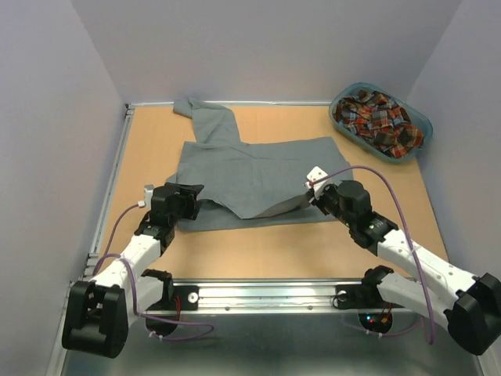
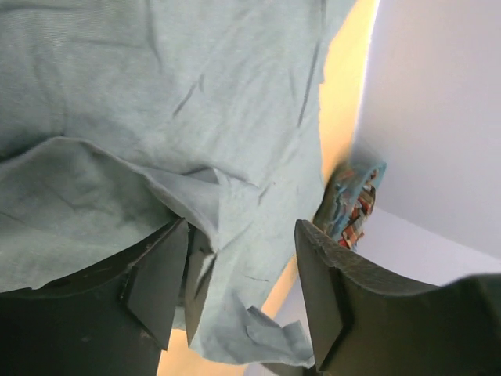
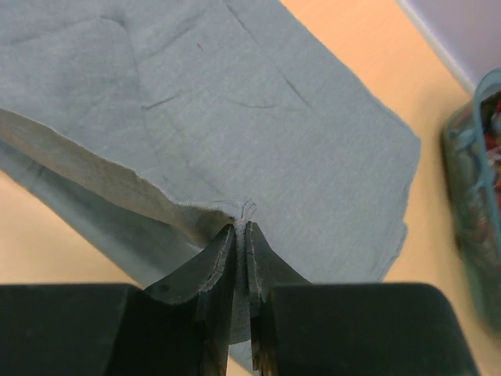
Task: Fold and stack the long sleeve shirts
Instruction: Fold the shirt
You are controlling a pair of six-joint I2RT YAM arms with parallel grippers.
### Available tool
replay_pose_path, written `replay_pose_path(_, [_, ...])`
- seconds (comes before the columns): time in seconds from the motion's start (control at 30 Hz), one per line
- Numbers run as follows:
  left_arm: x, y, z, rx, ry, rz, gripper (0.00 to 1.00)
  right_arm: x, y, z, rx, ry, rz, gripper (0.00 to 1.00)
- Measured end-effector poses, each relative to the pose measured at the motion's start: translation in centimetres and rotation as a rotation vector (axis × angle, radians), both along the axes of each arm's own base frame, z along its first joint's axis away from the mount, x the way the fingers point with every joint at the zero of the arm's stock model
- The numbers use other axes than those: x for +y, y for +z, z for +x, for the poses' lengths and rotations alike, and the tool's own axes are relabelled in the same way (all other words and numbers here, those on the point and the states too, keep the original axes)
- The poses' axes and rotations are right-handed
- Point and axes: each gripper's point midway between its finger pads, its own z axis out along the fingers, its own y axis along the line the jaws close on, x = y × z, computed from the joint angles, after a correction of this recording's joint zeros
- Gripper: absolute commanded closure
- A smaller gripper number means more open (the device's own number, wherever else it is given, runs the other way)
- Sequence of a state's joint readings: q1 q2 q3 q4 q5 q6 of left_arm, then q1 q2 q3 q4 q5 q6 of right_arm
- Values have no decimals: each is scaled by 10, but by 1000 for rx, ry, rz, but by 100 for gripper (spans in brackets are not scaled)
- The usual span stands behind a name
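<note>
Clamping the right gripper (image 3: 241, 235) tight on the near right hem of the grey shirt (image 1: 250, 176), holding a ridge of cloth raised off the wooden table (image 1: 258, 251). Hovering the left gripper (image 2: 243, 235) over the near left hem, fingers spread, loose cloth lying between them unpinched. Lying otherwise flat mid-table, one sleeve reaching toward the far wall. Sitting bunched in the teal basket (image 1: 419, 125) at the far right corner, well apart from both grippers: plaid shirt (image 1: 380, 117).

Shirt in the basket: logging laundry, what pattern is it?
Plaid shirt: red, navy and yellow, clearest in the top external view.
</note>
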State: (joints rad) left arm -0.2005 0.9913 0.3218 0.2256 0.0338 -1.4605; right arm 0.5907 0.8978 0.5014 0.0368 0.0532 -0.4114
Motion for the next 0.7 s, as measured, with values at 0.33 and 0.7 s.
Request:
replay_pose_path(0.33, [5,3,-7,-4,-47,90,25,11,58,54,-256,28,-190,85])
replay_pose_path(0.7, [17,-4,-11,15,-25,94,25,2,96,62,-525,-13,-227,77])
